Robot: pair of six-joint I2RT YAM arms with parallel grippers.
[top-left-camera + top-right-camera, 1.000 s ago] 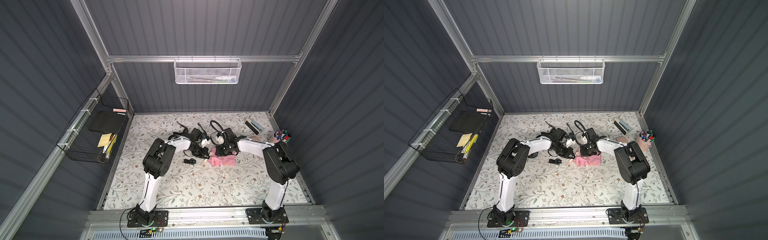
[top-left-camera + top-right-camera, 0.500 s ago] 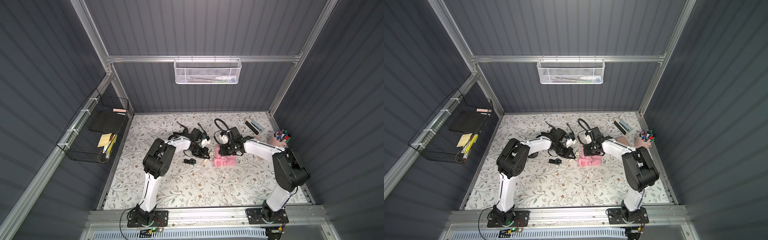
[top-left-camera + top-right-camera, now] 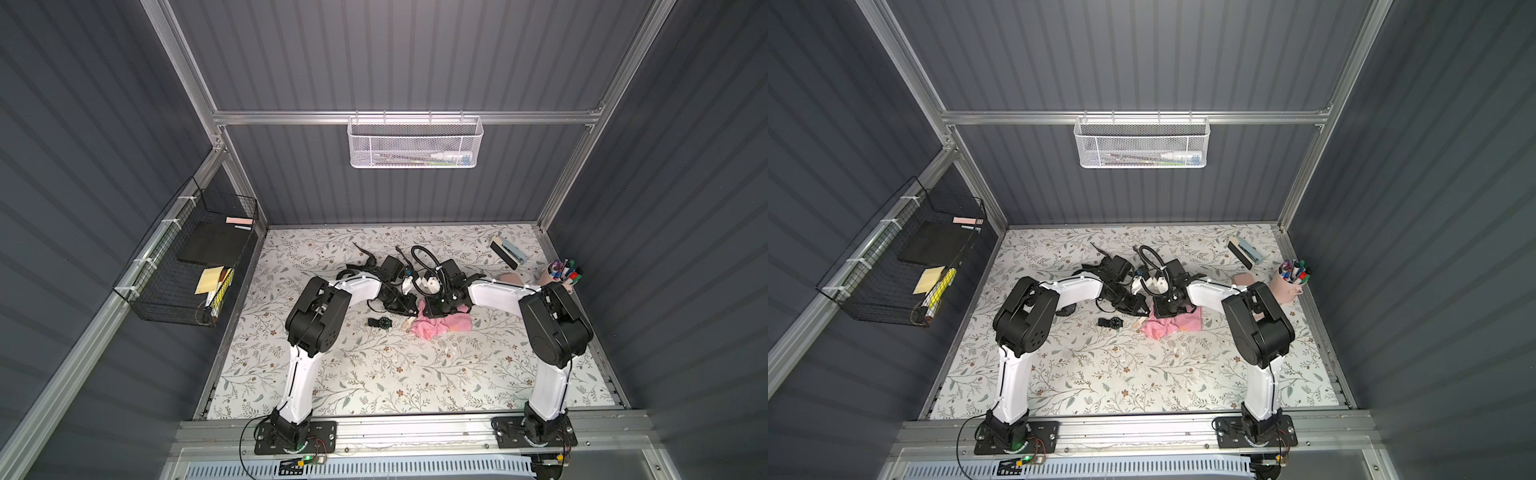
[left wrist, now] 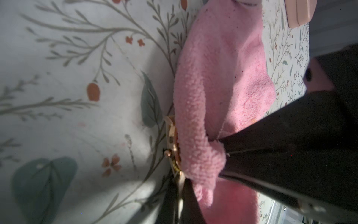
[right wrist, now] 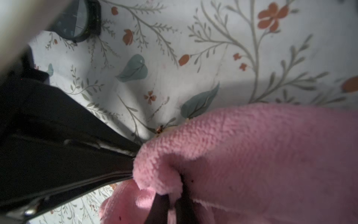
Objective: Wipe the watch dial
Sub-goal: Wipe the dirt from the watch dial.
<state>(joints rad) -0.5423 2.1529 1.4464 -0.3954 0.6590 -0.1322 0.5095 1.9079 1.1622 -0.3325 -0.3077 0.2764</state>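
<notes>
Your left claw (image 4: 179,186) clenches the gold watch (image 4: 171,139) low over the desk (image 4: 77,116); your right claw (image 5: 172,195) grasps the pink cloth (image 5: 251,145) covering its dial. Press too hard and the watch could slip free.

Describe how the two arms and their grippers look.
The left arm and right arm match: white tubular links, bulky black joint housings, thin black cables, black base plates on an aluminium rail. The left gripper and right gripper are black with slim dark fingers.
</notes>
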